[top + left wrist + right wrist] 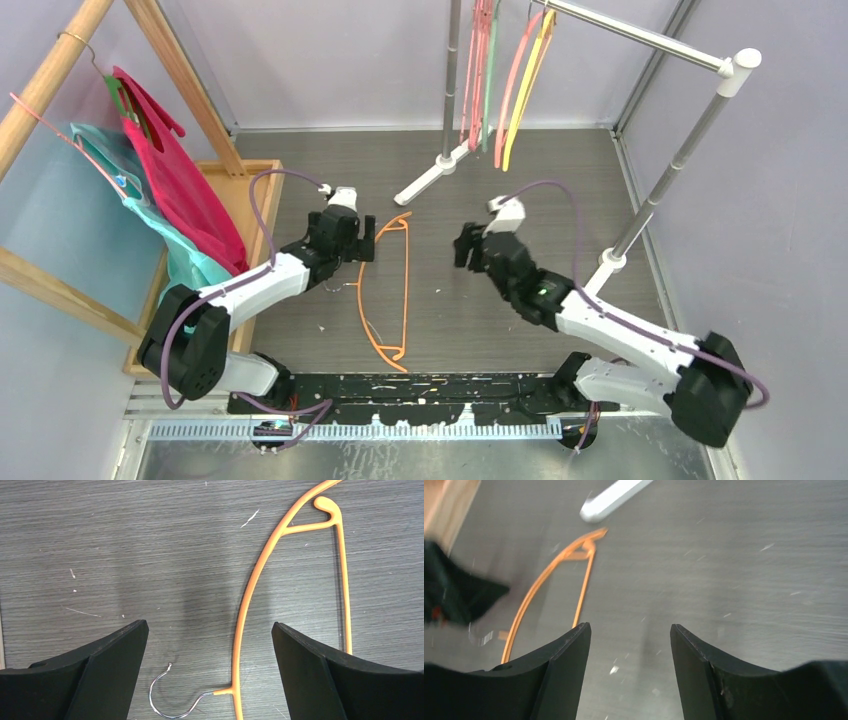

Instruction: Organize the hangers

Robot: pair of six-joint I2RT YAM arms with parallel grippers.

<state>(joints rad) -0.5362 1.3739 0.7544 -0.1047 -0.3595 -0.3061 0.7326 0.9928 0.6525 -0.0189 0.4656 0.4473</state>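
An orange hanger lies flat on the grey table between the arms. In the left wrist view its curved arm runs between my fingers, with its metal hook low in the gap. My left gripper is open above it, holding nothing; it shows in the top view at the hanger's left side. My right gripper is open and empty over bare table; it shows in the top view right of the hanger, which shows blurred. Several pink, orange, yellow and pale green hangers hang on the metal rail.
A wooden rack at the left carries a green hanger draped with red cloth and a pink one with teal cloth, above a wooden tray. The rail's white foot lies on the table behind the hanger. Its right post stands beside my right arm.
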